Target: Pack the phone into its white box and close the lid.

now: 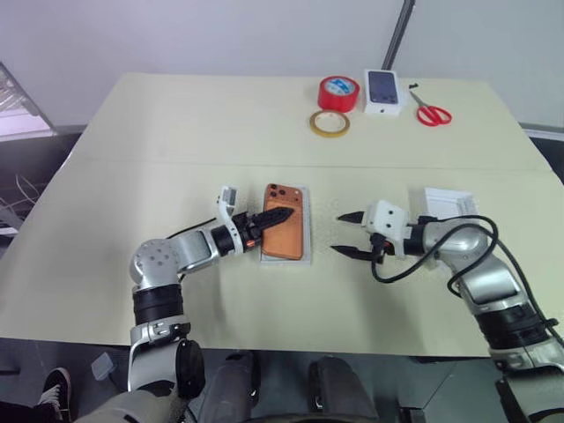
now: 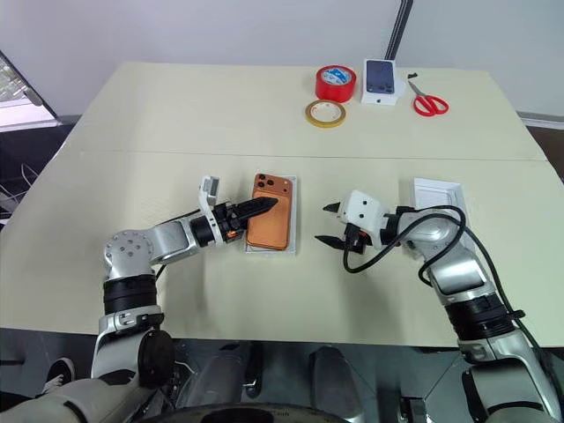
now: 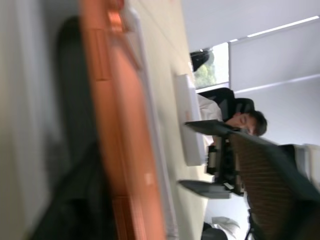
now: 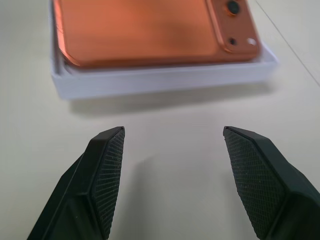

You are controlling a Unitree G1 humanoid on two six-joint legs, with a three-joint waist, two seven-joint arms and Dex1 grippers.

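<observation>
The orange phone [image 1: 285, 222] lies camera-side up inside the shallow white box [image 1: 307, 231] at the table's middle. My left gripper [image 1: 267, 224] reaches in from the box's left, open, its upper finger lying over the phone's left edge. The left wrist view looks along the phone's long edge [image 3: 130, 150]. To the right of the box, my right gripper [image 1: 337, 234] hovers open and holds nothing. Its wrist view shows both fingers spread before the box wall [image 4: 160, 82] and the phone [image 4: 145, 30]. The white lid [image 1: 449, 201] lies flat at the right, behind my right forearm.
At the table's far side stand a red tape roll [image 1: 339, 92], a yellow tape ring [image 1: 329, 123], a small white carton with a dark phone picture [image 1: 382, 91] and red scissors [image 1: 432, 113]. A person [image 3: 250, 122] sits beyond the table.
</observation>
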